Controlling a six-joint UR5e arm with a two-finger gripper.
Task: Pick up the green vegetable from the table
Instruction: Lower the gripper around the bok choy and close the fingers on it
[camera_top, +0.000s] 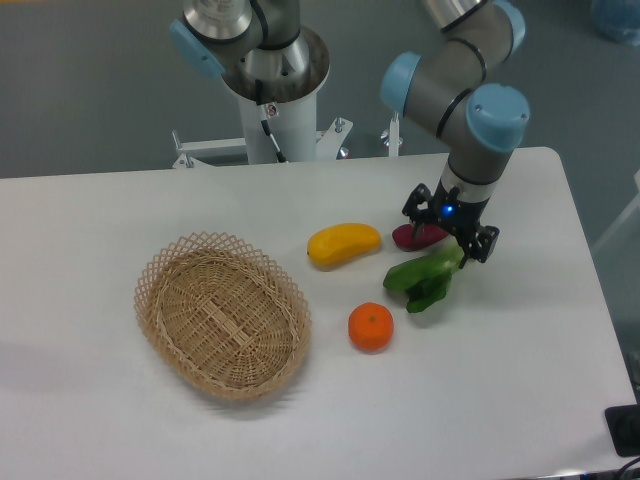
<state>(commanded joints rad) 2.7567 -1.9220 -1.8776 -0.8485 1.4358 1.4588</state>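
The hand (452, 240) is low over the right part of the white worktop (520, 400), its fingers open above the pale stalk end of the green vegetable (422, 277). The vegetable's dark leaves trail toward the near left. A purple-red sweet potato (415, 236) lies just behind it, a yellow fruit (343, 245) to its left, an orange (370, 327) nearer, and a wicker basket (222, 314) further left.

Basket (222, 315) left of green vegetable (420, 280) on table (100, 420)
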